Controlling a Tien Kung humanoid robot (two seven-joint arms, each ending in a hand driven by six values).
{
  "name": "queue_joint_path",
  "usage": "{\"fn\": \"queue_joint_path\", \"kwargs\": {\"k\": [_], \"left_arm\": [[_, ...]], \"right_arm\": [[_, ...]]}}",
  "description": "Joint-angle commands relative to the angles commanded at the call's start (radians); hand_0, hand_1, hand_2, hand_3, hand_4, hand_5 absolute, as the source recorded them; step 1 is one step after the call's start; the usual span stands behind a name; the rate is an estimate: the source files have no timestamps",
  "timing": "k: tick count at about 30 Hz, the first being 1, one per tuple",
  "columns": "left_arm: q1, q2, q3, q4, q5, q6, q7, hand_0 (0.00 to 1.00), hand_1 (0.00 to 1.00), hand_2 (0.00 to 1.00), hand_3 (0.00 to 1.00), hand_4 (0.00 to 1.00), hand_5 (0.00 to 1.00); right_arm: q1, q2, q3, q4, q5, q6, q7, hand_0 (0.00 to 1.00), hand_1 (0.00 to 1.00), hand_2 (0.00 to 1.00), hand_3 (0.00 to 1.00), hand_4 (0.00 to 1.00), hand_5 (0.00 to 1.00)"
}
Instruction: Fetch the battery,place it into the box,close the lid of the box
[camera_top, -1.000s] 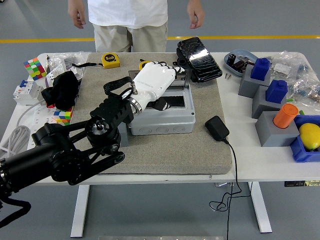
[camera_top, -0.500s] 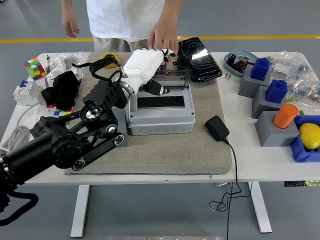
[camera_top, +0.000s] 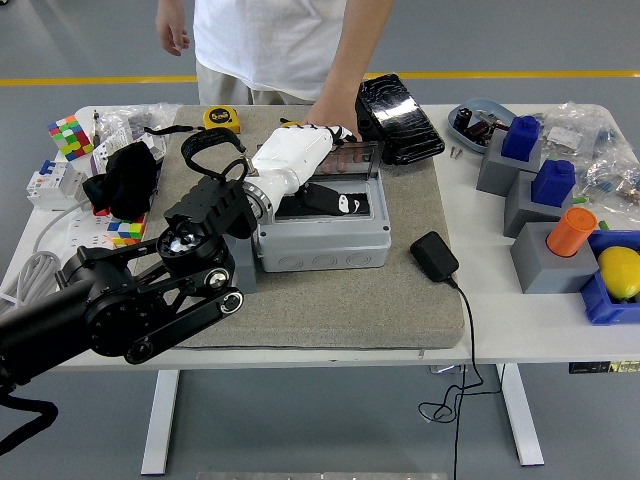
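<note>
The grey box (camera_top: 320, 240) stands open on the grey mat, its clear lid (camera_top: 358, 156) tilted up at the back edge. My left hand (camera_top: 300, 160), white with black finger joints, reaches over the open box; its fingers are stretched toward the lid and its thumb hangs over the dark inside. It holds nothing that I can see. A person's hand (camera_top: 333, 108) reaches down from the far side and touches the lid's back edge by my fingertips. I cannot pick out a battery. My right arm is out of view.
A glossy black case (camera_top: 400, 118) lies behind the box on the right. A black adapter (camera_top: 433, 255) with its cable lies on the mat's right edge. A yellow tape measure (camera_top: 222, 119), black pouch (camera_top: 125, 180) and colour cubes (camera_top: 68, 135) sit left. Grey and blue blocks (camera_top: 520, 150) stand right.
My left hand has stayed near the lid and risen a little. The person has stepped in and brought a hand down to the lid's back edge.
</note>
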Motion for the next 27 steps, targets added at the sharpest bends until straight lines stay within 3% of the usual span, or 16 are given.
{"fn": "queue_joint_path", "kwargs": {"k": [8, 15, 21, 27], "left_arm": [[0.018, 0.021, 0.02, -0.046, -0.036, -0.042, 0.049, 0.698, 0.759, 0.729, 0.786, 0.998, 0.526], [0.041, 0.051, 0.014, -0.12, -0.081, -0.092, 0.113, 0.687, 0.752, 0.721, 0.782, 0.998, 0.531], [0.05, 0.059, 0.022, -0.135, -0.142, -0.132, 0.151, 0.678, 0.743, 0.713, 0.781, 0.998, 0.533], [0.056, 0.064, 0.008, -0.157, -0.154, -0.143, 0.159, 0.671, 0.736, 0.713, 0.778, 0.998, 0.539]], "right_arm": [[-0.003, 0.0, -0.002, -0.001, 0.002, 0.001, -0.001, 0.625, 0.646, 0.665, 0.573, 0.987, 0.546], [-0.004, 0.001, -0.002, -0.001, 0.001, 0.001, -0.001, 0.623, 0.646, 0.665, 0.573, 0.987, 0.547], [-0.004, 0.002, 0.001, -0.001, 0.0, 0.002, -0.001, 0.624, 0.646, 0.664, 0.573, 0.987, 0.547], [-0.004, 0.001, 0.002, -0.001, 0.0, 0.001, -0.001, 0.625, 0.646, 0.665, 0.573, 0.988, 0.547]]}}
